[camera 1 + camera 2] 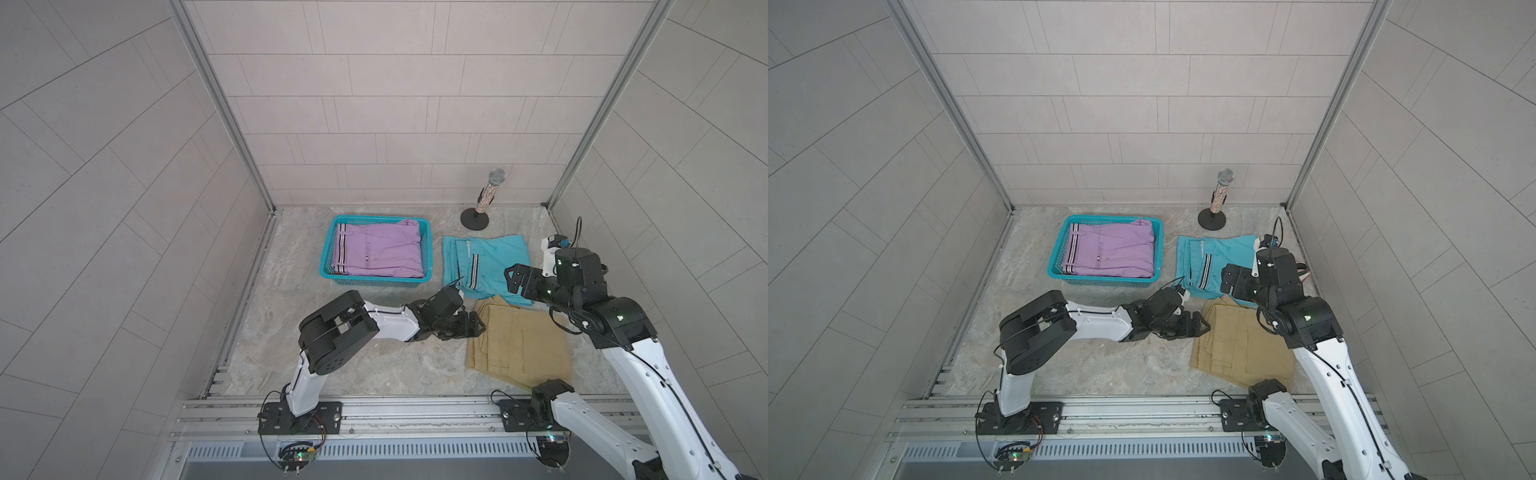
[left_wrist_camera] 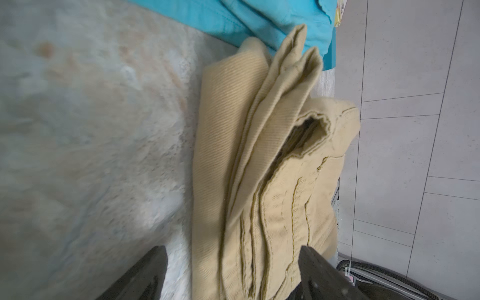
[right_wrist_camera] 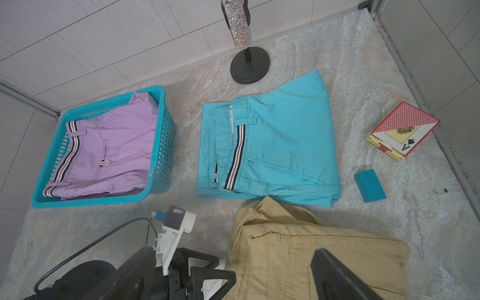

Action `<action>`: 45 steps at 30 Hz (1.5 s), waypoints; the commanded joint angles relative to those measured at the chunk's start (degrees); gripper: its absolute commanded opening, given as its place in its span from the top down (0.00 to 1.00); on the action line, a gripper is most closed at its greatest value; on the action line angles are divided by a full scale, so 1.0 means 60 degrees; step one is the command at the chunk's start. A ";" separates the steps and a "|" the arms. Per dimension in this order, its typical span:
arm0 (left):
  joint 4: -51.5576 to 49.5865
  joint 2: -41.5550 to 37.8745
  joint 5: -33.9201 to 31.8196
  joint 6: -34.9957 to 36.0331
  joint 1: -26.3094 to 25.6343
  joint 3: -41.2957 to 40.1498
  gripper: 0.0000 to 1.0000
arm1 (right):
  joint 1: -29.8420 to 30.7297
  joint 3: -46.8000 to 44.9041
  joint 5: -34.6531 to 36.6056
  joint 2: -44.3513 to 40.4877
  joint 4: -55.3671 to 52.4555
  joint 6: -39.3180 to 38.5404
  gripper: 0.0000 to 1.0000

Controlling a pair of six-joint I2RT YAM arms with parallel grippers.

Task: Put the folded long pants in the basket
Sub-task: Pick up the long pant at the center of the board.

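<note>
The turquoise basket [image 1: 332,272] stands at the back left with the lilac striped-trim folded pants [image 1: 378,249] inside it. To its right the turquoise folded pants [image 1: 486,257] lie on the table, and the khaki folded pants [image 1: 519,345] lie in front of them. My left gripper [image 1: 476,328] is low at the khaki pants' left edge; in the left wrist view it [image 2: 233,249] is open, its jaws straddling the stacked khaki layers [image 2: 259,181]. My right gripper [image 1: 517,280] hovers open above where the turquoise and khaki pants meet, with nothing held [image 3: 232,252].
A glittery microphone on a round black stand [image 1: 482,208] is at the back right. A playing-card box [image 3: 404,130] and a small teal block [image 3: 370,185] lie right of the turquoise pants, near the right wall. An aluminium rail runs along the table's front.
</note>
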 commanded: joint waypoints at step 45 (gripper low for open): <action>-0.4671 -0.7919 0.1145 0.2177 0.6070 -0.7922 1.00 | 0.3498 -0.5362 -0.4411 0.7133 0.9662 0.3236 0.57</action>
